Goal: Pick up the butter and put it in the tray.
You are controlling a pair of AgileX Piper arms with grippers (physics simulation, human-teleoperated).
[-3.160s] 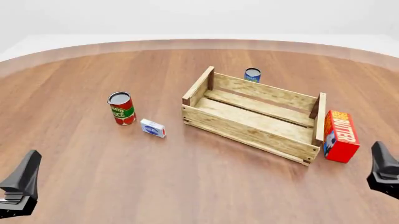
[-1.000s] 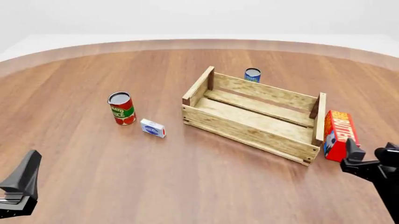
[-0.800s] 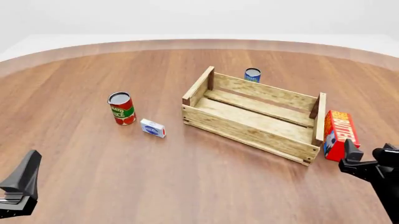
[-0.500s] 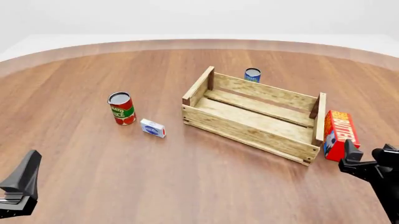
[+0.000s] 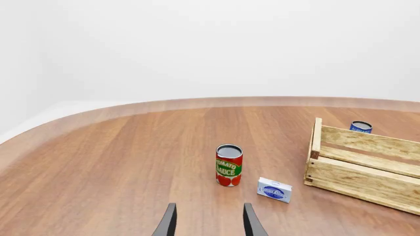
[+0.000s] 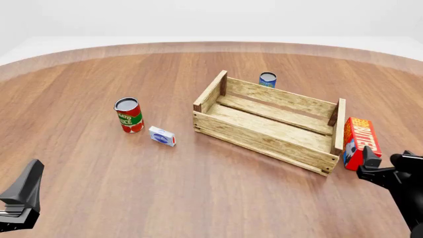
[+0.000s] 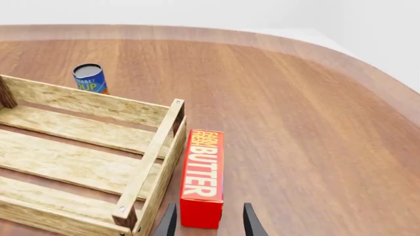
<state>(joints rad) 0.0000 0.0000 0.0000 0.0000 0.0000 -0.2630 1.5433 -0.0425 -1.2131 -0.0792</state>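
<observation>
Bright, even, diffuse light; sharp clean renders, faint soft shadows, no glare.

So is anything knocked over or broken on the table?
Nothing stands out. The tomato sauce can and the blue can stand upright, the small white-and-blue box sits near the red can, and the butter stands just outside the tray, close to its end wall. Nothing is spilled, and the tray looks whole.

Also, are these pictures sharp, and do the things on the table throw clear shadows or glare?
Front view: sharp and evenly lit; the tray and tomato can throw only faint, soft shadows, and the table shows no glare. Right wrist view: the lettering on the butter is crisp and readable. Left wrist view: equally sharp, the white background featureless.
</observation>
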